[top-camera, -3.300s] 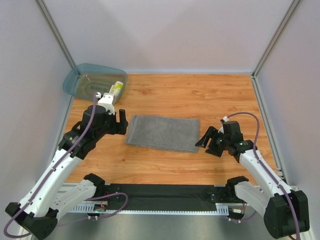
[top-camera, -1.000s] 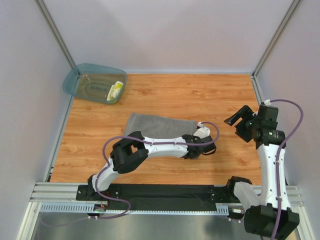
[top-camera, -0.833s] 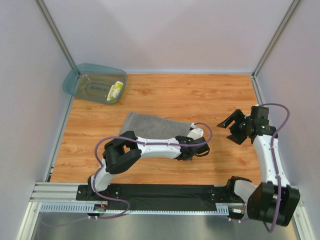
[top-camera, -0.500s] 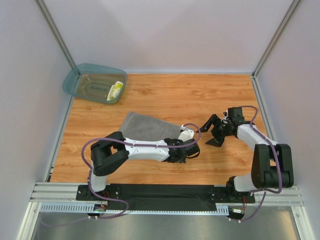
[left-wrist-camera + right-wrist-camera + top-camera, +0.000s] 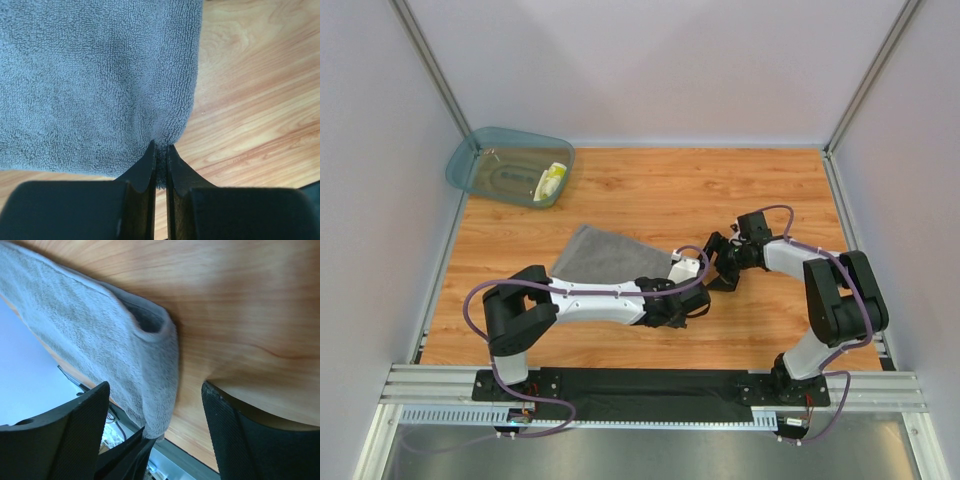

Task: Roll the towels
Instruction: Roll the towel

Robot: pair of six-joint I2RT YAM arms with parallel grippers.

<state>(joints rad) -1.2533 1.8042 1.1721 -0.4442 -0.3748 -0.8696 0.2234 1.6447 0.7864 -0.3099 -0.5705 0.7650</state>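
The grey towel (image 5: 603,256) lies on the wooden table, flat toward the left, its right end lifted. My left gripper (image 5: 677,301) reaches across to that end and is shut on the towel's near right corner (image 5: 161,142), the cloth pinched between the jaws. My right gripper (image 5: 719,268) sits just right of the same end, open; in the right wrist view the towel's raised folded edge (image 5: 150,365) hangs between the wide-apart fingers (image 5: 82,432), touching neither. The small yellow-and-white cloth (image 5: 552,180) lies in the teal tub.
The translucent teal tub (image 5: 490,160) stands at the back left corner. Grey walls with metal posts close in the table on three sides. The black base rail (image 5: 640,385) runs along the near edge. My left arm (image 5: 580,296) stretches low over the table's front half.
The left gripper has dragged the towel's right end leftward and nearer. The right arm swung in from the right wall to that end, its jaws narrowing a little.
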